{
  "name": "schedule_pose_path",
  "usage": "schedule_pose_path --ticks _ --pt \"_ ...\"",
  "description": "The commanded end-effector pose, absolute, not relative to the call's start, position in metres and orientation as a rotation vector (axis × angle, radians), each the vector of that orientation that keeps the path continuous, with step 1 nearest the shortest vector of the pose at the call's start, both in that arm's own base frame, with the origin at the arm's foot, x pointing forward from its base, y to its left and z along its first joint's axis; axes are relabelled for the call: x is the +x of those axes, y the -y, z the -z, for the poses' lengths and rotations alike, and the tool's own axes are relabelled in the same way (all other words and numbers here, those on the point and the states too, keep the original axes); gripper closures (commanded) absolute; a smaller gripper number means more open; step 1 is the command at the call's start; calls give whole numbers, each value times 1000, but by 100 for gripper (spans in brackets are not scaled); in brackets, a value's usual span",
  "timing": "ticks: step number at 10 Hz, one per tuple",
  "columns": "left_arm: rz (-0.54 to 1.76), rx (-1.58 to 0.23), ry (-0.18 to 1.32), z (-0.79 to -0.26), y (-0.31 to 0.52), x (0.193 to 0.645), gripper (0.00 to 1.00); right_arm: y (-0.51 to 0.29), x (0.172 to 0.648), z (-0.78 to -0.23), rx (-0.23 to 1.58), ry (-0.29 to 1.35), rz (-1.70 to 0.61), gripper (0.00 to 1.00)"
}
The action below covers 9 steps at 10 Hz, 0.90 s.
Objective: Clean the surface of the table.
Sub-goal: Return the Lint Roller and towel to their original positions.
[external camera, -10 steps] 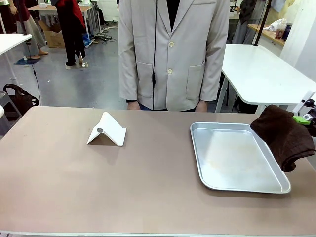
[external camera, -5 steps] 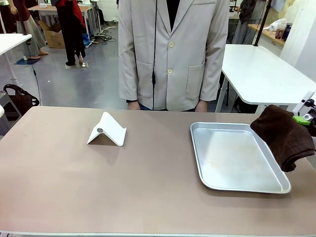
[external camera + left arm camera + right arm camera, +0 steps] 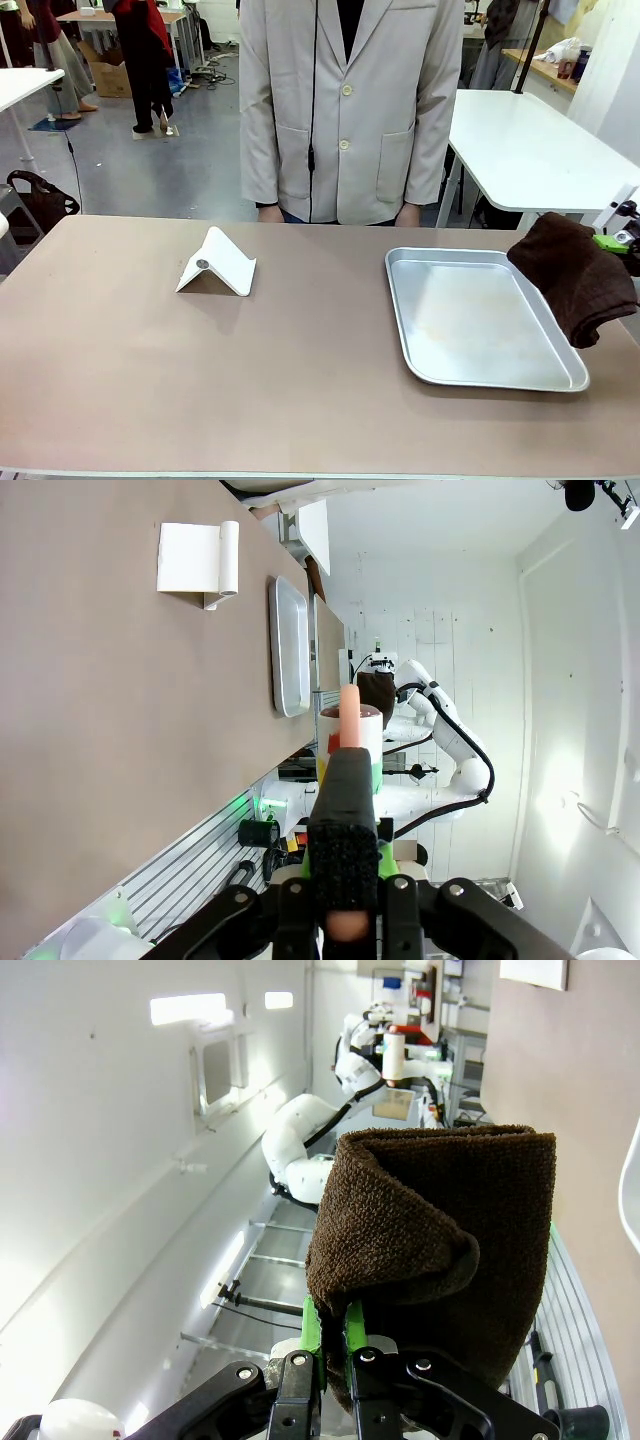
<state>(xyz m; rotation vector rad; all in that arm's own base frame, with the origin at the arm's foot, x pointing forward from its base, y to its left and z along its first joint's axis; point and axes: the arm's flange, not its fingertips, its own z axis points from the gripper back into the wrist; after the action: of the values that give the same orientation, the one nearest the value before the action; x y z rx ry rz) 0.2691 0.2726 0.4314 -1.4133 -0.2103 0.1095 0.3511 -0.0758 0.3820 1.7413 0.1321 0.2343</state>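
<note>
Hanging at the right edge of the front frame, a dark brown cloth [image 3: 577, 275] droops from the right gripper [image 3: 612, 241], of which a green pad and a bit of black show just above the fabric. In the right wrist picture that same right gripper [image 3: 333, 1332] rises from the bottom edge with its green-padded fingers [image 3: 311, 1328] pinched together on a fold of the cloth [image 3: 430, 1260], which bulks up through the middle of the frame and hides most of the jaws.

The table [image 3: 200, 380] fills the lower half of the front frame from left to right, its taupe top bare in the foreground. A silver tray [image 3: 400, 300] lies flat on it right of centre, the cloth's lower end overlapping the tray's right rim in the picture; whether they touch I cannot tell. A white folded stand [image 3: 217, 263] sits left of centre, well apart from the tray. A person in a pale jacket [image 3: 340, 110] stands at the far edge, upper middle of the frame, arms down.

In the left wrist picture the left gripper [image 3: 345, 780] rises from the bottom centre, its jaws closed on a white cylinder with coloured patches that shows past the fingertips. The table [image 3: 90, 730] runs along the left side of that frame, with the stand [image 3: 190, 558] at upper left and the tray [image 3: 285, 645] beside it.
</note>
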Motion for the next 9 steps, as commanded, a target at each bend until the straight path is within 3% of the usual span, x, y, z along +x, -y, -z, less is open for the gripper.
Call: schedule_pose_path --ticks 1,2,4,7,9 --pt "-110 -1413 210 -431 -273 269 78 76 351 -382 1741 -132 -234 90" --pt "-194 -1413 187 -434 -263 283 78 63 351 -389 1743 -62 -181 90" --pt "-153 -1452 169 -451 -240 299 78 24 369 -407 1667 -61 -238 90" --pt "-89 -1367 125 -484 -176 327 78 -56 426 -425 1521 -191 -239 90" --pt "-52 -1317 60 -507 -108 355 78 -121 475 -439 1455 -155 -139 90"
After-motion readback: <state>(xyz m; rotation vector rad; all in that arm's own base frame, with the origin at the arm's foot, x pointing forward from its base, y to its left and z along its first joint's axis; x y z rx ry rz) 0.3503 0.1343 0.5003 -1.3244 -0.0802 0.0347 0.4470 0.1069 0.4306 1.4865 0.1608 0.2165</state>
